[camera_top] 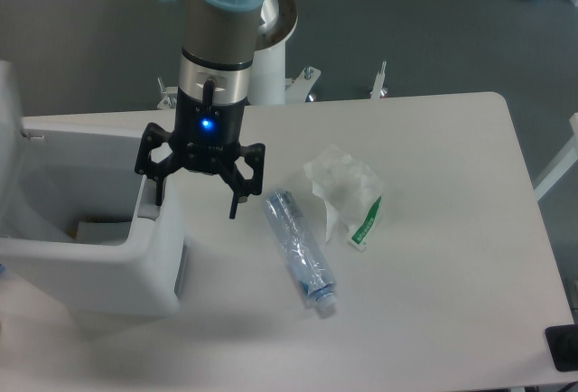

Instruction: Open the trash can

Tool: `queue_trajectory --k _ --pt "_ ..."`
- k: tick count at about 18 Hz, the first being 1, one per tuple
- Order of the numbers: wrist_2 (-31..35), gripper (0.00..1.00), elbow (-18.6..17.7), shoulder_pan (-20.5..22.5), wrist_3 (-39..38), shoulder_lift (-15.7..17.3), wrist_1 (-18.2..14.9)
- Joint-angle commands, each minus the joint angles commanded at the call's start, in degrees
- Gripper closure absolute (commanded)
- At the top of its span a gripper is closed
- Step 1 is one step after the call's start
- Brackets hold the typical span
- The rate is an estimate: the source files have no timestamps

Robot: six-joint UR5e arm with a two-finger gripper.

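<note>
Trash can [99, 270] sat at the left edge of the white worktop [433, 320], partly cut off by the frame. Its lid [9, 148] stood swung up at the far left, so the can was open and the inside was exposed, with a pale flat shape low in it that was too unclear to identify. The gripper [197, 202] hung pointing down over the can's right rim, blue light lit on its body. Jaws were spread wide and held nothing; one fingertip sat at the grey push-tab [147, 205] on the rim, contact hard to confirm. A crushed clear plastic bottle [299, 252] lay on the worktop just right of the gripper. Beside that lay a crumpled clear wrapper [345, 189] with a green-printed strip.
</note>
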Motion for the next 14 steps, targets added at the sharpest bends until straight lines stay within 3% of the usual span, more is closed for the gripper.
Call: queue_trajectory --k 6,9,14 --pt "-0.71 0.0 3.43 0.7 0.87 0.62 0.0" --pt "-0.09 0.0 5.27 3.16 1.31 -0.17 0.44" --pt "10.45 0.0 5.72 4.66 10.27 -1.49 0.0"
